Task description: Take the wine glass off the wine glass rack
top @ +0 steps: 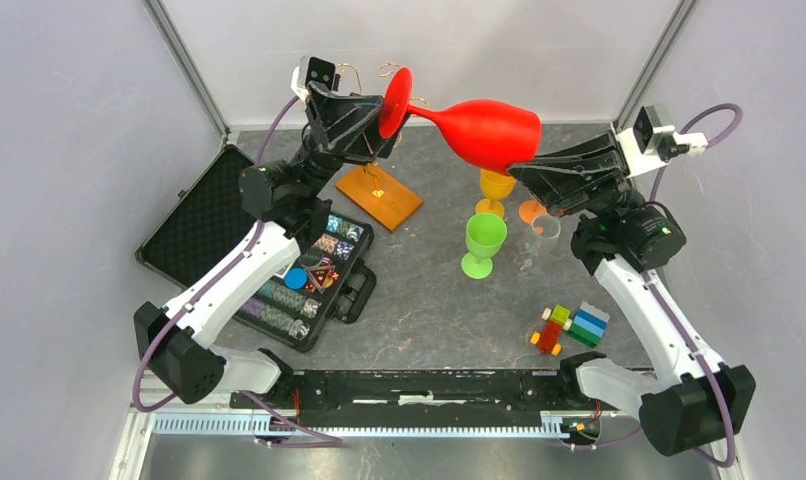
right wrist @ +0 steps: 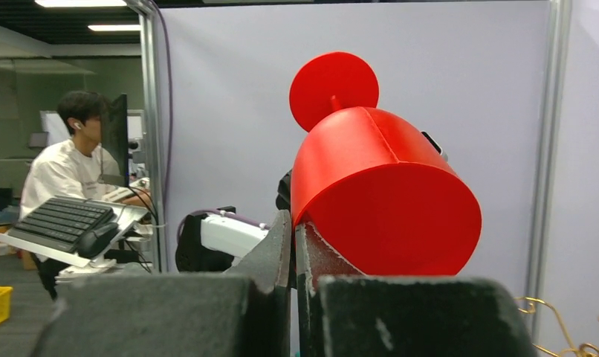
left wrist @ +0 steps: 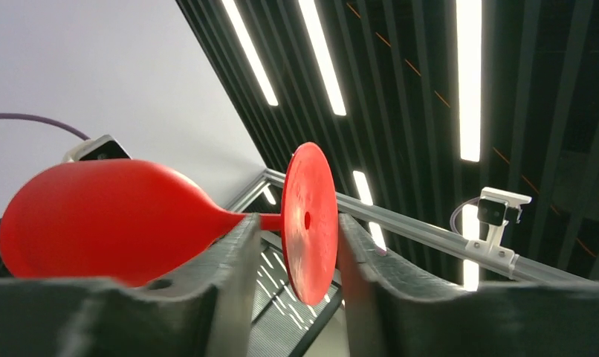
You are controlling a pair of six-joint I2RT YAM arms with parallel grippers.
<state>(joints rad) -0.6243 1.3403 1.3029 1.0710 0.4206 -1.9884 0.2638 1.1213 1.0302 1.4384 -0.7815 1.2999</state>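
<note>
Grey tabletop (top: 429, 300) boxed in by pale walls, with the red wine glass (top: 484, 132) held up in the air on its side. Its foot points left and its bowl right.

The left gripper (top: 384, 118) has its jaws part open on either side of the foot. In the left wrist view (left wrist: 296, 245) the round foot stands in the gap between the two fingers, and neither finger visibly presses on it.

The right gripper (top: 524, 165) is closed tight on the rim of the bowl. In its own view (right wrist: 293, 238) the fingers meet with only a thin slit between them, the wall of the wine glass (right wrist: 386, 201) pinched there.

The wine glass rack (top: 384, 200) stands below the foot, its wooden base on the table. Its gold curls are well clear of the foot.
</note>
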